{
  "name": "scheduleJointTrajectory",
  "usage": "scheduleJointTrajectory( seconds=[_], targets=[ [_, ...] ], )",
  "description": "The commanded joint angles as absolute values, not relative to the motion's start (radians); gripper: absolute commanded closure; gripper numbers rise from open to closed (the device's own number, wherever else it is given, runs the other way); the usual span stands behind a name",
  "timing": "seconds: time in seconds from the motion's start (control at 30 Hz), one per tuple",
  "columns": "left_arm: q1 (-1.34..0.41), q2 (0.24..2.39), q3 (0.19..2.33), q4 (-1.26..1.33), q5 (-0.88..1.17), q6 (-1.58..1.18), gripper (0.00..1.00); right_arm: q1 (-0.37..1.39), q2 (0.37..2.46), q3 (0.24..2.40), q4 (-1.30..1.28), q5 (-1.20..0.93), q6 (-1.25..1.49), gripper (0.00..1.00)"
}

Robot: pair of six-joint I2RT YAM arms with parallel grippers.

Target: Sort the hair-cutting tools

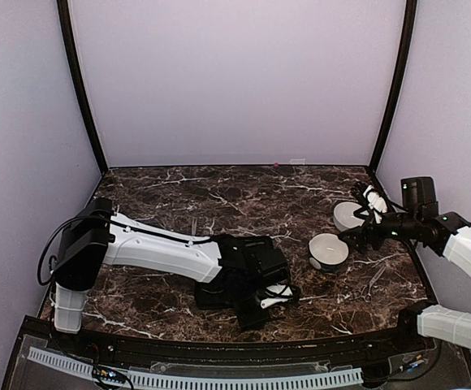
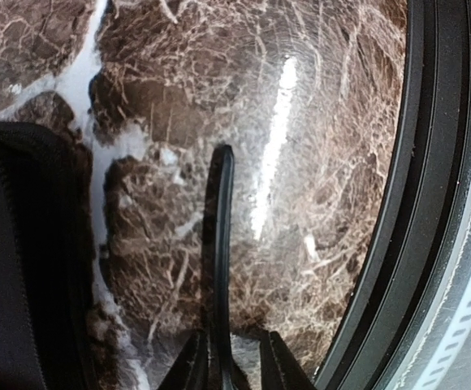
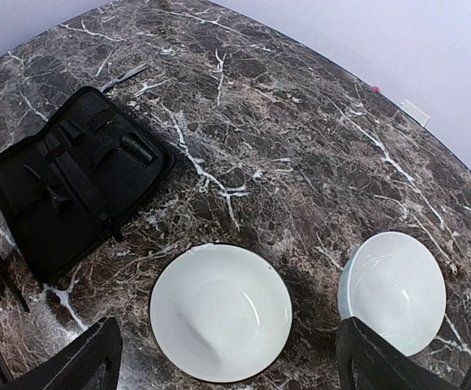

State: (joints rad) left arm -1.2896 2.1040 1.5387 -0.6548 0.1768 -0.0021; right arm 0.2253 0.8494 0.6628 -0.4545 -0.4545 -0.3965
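The left tool (image 2: 234,370) straddles a slim black comb-like piece (image 2: 219,236) over the brown marble bench (image 2: 317,162), jaws narrowed, grip impossible to tell, beside the flat black zip case (image 2: 16,268). The right tool (image 3: 227,361) gapes wide and empty over two round white bowls (image 3: 219,313).

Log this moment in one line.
left gripper: around slim dark piece, grip unclear | right gripper: open, near two empty bowls

White-shelled arms (image 1: 162,248) with black joints
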Motion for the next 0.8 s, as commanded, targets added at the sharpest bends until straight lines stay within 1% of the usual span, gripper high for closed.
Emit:
scheduleJointTrajectory(
  seconds=[0.0, 0.07, 0.27, 0.37, 0.57, 0.77],
  targets=[
    [-1.294, 2.105, 1.562, -0.68, 0.174, 0.005, 0.79, 0.219, 0.854, 0.65, -0.42, -0.477, -0.41, 0.09],
    [-1.294, 2.106, 1.561, -0.681, 0.172, 0.005, 0.82, 0.218, 0.854, 0.65, -0.42, -0.48, -0.411, 0.09],
    [-1.297, 2.108, 1.563, -0.692, 0.17, 0.008, 0.95, 0.22, 0.859, 0.647, -0.42, -0.481, -0.412, 0.09],
    [-1.296, 2.106, 1.571, -0.703, 0.169, 0.009, 1.0, 0.219, 0.862, 0.646, -0.42, -0.483, -0.414, 0.09],
    [-1.297, 2.061, 1.583, -0.757, 0.131, 0.027, 1.0, 0.219, 0.875, 0.644, -0.422, -0.491, -0.419, 0.1],
    [-1.295, 1.944, 1.553, -0.845, 0.05, 0.063, 1.0, 0.219, 0.907, 0.649, -0.429, -0.516, -0.426, 0.11]
  ],
)
